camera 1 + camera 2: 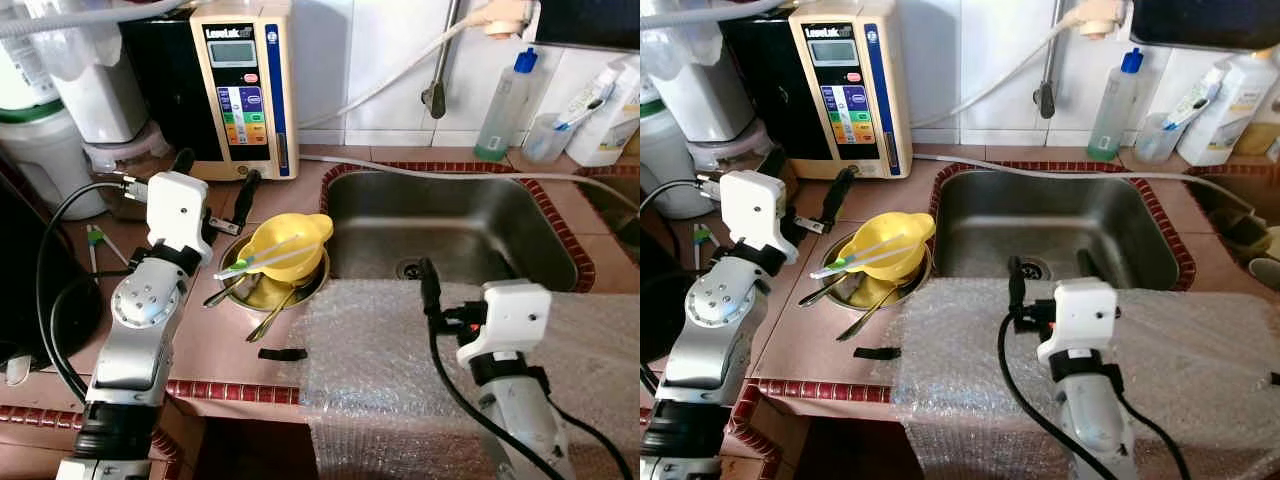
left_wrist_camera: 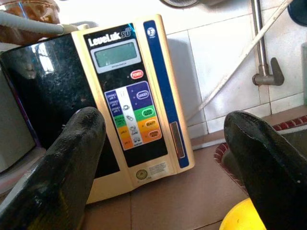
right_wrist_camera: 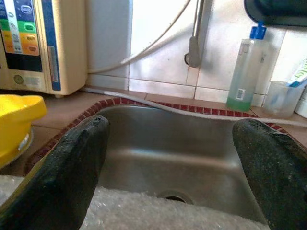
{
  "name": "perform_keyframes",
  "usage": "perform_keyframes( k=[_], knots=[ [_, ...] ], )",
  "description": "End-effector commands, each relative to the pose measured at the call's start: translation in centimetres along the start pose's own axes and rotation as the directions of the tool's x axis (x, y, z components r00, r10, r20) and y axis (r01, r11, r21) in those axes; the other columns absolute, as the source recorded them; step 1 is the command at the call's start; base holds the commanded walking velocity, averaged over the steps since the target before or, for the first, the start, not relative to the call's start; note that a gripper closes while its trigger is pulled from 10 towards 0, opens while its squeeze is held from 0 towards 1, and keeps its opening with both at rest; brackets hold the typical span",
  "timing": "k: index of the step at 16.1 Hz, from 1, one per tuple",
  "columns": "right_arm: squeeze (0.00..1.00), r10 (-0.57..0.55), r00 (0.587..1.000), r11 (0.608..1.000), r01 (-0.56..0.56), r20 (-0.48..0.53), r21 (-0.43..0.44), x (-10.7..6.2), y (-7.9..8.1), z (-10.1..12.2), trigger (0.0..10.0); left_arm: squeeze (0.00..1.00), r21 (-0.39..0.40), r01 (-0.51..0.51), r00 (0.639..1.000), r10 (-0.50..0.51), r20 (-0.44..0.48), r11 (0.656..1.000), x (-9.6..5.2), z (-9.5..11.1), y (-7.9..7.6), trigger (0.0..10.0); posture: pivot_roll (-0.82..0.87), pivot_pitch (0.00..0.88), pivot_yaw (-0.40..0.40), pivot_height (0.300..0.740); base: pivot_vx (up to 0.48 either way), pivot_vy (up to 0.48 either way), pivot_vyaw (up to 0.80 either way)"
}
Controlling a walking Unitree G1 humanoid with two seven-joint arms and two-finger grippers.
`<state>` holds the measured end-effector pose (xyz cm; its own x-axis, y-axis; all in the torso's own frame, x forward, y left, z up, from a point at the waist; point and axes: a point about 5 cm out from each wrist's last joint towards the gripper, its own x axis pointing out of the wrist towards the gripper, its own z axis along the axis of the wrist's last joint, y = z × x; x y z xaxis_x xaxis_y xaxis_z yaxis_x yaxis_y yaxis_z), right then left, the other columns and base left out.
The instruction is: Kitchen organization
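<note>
1. A brown tiled kitchen counter (image 1: 215, 350) with a red-brick patterned edge runs under a white tiled wall, with a stainless steel sink basin (image 1: 450, 225) set into it.
2. The left gripper (image 1: 213, 172) hovers over the counter just left of the sink, its two black fingers (image 2: 67, 167) spread wide apart and holding nothing.
3. Just beside that gripper, toward the robot, a yellow plastic jug (image 1: 285, 245) lies in a round metal bowl (image 1: 300, 292), with a white and green toothbrush-like stick (image 1: 255, 262) across it and metal spoons (image 1: 275, 312) poking out toward the counter edge.
4. Beyond the left gripper, a cream and black water ioniser with a coloured button panel (image 1: 245, 90) stands against the wall.
5. The right gripper (image 3: 172, 158) is over the near rim of the sink, its black fingers (image 3: 67, 177) likewise apart and empty.
6. Under the right arm, a sheet of clear bubble wrap (image 1: 390, 360) drapes over the counter front.
7. At the back right of the sink stand a clear bottle with a blue cap and green liquid (image 1: 505, 105) and a clear cup holding a toothbrush (image 1: 550, 135).
8. A small black strip (image 1: 282, 353) lies on the counter near the bubble wrap.
</note>
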<state>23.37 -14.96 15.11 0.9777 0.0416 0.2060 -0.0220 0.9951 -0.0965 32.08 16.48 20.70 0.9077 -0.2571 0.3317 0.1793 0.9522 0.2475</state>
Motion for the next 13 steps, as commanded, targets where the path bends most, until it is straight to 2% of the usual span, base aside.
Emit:
perform_keyframes(
  k=[1,8,13],
  knots=[
    [0.00,-0.004,1.000,1.000,0.005,0.023,-0.005,0.0,0.0,0.4,10.0,0.00,0.008,0.021,1.000,-0.021,0.006,1.000,0.2,0.1,-0.1,10.0,0.11,0.000,0.072,0.740,0.000,0.000,0.00],
    [0.00,0.045,0.999,0.998,-0.044,0.019,-0.045,-0.2,-0.7,0.9,10.0,0.00,-0.011,0.025,0.999,-0.025,-0.034,1.000,-1.4,-1.0,-0.8,10.0,0.11,0.000,0.009,0.740,0.000,0.000,0.00],
    [0.00,0.078,0.997,0.996,-0.078,-0.002,-0.048,-0.7,-0.5,0.8,10.0,0.00,-0.022,0.020,0.998,-0.021,-0.053,1.000,-2.0,-1.3,-1.2,10.0,0.10,0.000,-0.006,0.740,0.000,-0.263,0.00]
  ],
)
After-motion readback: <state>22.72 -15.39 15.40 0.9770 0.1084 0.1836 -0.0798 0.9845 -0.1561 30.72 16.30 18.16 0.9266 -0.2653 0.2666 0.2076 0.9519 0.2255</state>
